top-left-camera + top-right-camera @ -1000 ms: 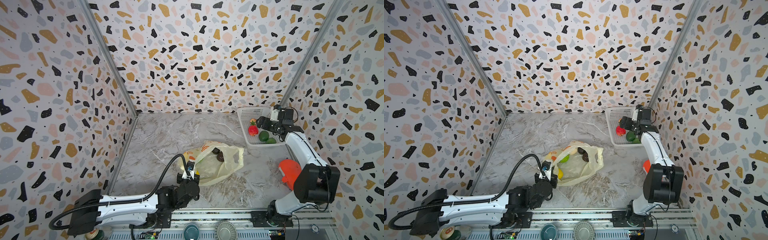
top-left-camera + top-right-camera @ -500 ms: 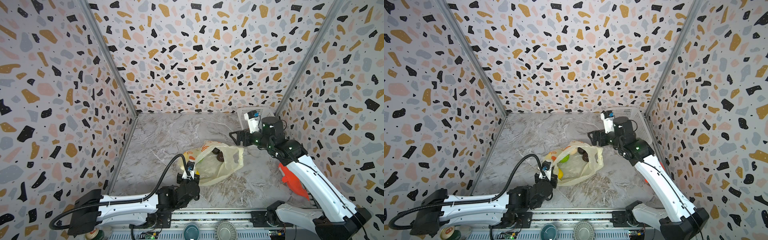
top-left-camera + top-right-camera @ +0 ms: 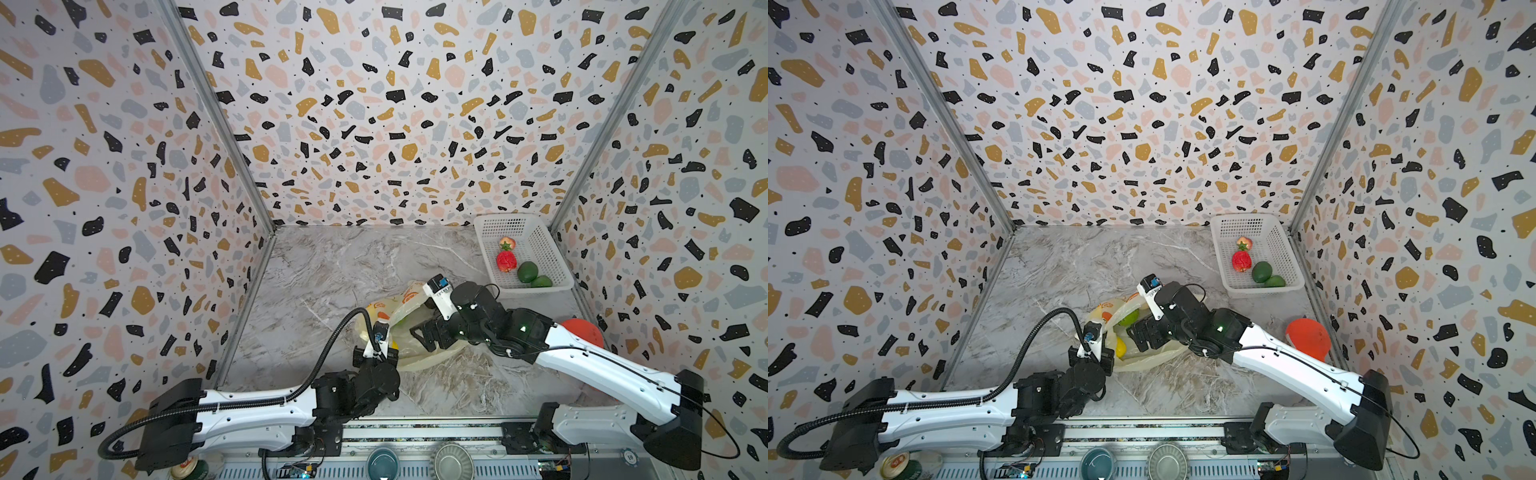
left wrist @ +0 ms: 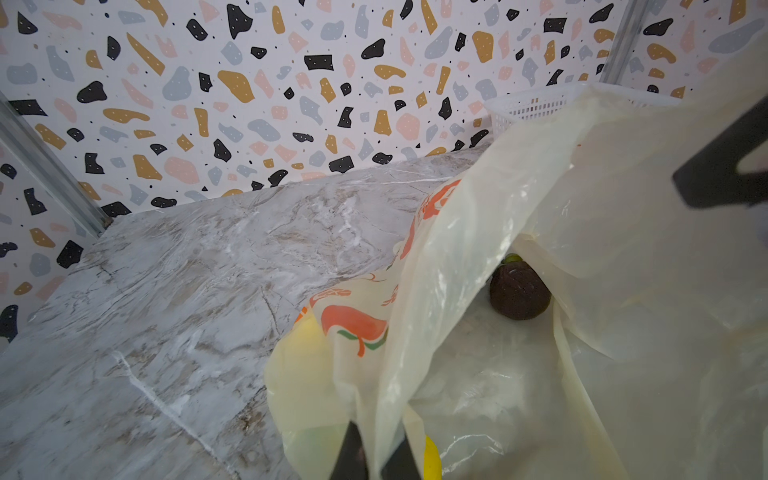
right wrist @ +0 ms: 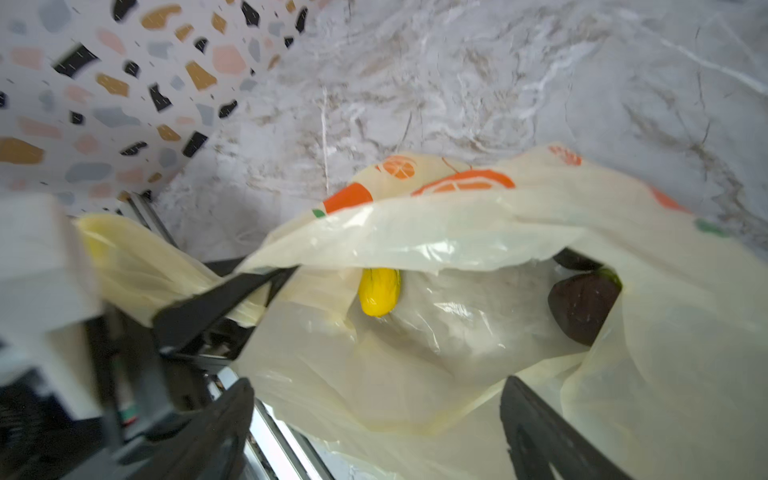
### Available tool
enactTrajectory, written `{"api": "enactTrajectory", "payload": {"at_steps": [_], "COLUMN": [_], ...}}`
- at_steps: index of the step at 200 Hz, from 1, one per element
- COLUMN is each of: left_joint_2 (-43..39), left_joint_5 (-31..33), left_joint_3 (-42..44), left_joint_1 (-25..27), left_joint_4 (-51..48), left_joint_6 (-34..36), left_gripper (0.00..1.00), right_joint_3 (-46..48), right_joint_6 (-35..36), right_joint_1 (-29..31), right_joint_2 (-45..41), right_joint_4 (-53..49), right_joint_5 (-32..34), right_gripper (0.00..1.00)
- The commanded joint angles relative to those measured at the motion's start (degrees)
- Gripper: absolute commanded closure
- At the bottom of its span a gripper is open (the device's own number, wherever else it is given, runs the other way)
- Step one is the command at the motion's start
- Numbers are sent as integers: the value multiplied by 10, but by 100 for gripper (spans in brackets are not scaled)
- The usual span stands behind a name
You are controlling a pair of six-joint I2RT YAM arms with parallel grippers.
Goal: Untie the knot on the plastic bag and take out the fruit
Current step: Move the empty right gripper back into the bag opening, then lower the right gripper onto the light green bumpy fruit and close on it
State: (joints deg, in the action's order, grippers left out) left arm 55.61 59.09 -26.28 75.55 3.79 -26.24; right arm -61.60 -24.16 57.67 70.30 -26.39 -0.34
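The pale-yellow plastic bag (image 3: 415, 357) (image 3: 1154, 355) lies mid-table with its mouth gaping; the knot is out of view. Inside it lie fruit: a yellow one (image 5: 379, 291) (image 3: 1120, 347), a dark brown one (image 4: 519, 293) (image 5: 582, 307) and a green one (image 3: 1128, 318). My left gripper (image 4: 376, 457) (image 3: 380, 353) is shut on the bag's near edge and holds that film up. Over the bag's mouth hangs my right gripper (image 5: 374, 424) (image 3: 424, 332) (image 3: 1142, 332), open, with nothing between its fingers.
A white perforated basket (image 3: 505, 226) stands at the back right with a red fruit (image 3: 506, 261), a green fruit (image 3: 527, 271) and others in it. An orange-red round thing (image 3: 582, 332) lies by the right wall. Bowls (image 3: 382, 463) sit under the front rail.
My right arm has swung from the basket across to the bag and come down over its mouth, jaws still open. The left gripper has kept its hold and place.
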Motion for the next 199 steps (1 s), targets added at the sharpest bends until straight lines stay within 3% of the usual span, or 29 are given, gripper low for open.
{"api": "enactTrajectory", "payload": {"at_steps": [1,58,103,152,199], "left_joint_2": [-11,-23,-22,-9,0], "left_joint_5": [22,36,40,32,28], "left_joint_3": [-14,-13,-19,-23,-34], "left_joint_1": [0,0,-1,-1,-1], "left_joint_4": [-4,-17,-14,-16,-14], "left_joint_6": [-12,-25,-19,-26,-22], "left_gripper": [100,100,100,100,100], "right_joint_3": [26,64,113,159,206], "right_joint_6": [8,40,27,-1,-12], "right_joint_1": [11,17,21,54,57], "right_joint_2": [18,99,130,53,-3], "right_joint_4": [55,149,203,184,159], "right_joint_5": [26,40,35,92,106], "right_gripper": [7,9,11,4,6]}}
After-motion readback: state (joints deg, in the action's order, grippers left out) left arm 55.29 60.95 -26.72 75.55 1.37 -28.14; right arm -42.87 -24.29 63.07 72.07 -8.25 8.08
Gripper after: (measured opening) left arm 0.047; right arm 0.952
